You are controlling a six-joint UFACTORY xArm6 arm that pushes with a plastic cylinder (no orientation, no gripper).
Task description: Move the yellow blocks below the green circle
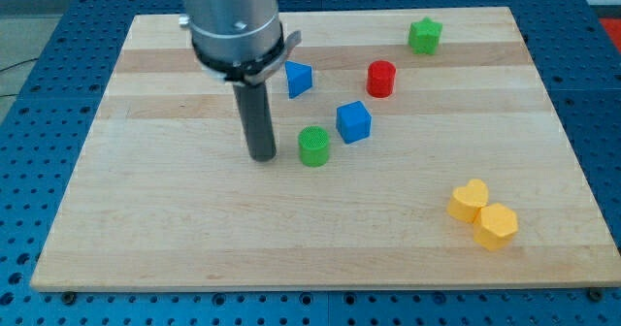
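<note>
The green circle [313,146] stands near the middle of the wooden board [146,229]. Two yellow blocks lie touching at the view's lower right: a yellow heart [468,200] and a yellow hexagon [496,225] just below and right of it. My tip [263,157] rests on the board just left of the green circle, a small gap apart from it. The yellow blocks are far to the right of my tip.
A blue cube [353,121] sits just up-right of the green circle. A blue triangle [297,79] and a red cylinder [381,78] lie above it. A green star [424,36] is near the board's top edge.
</note>
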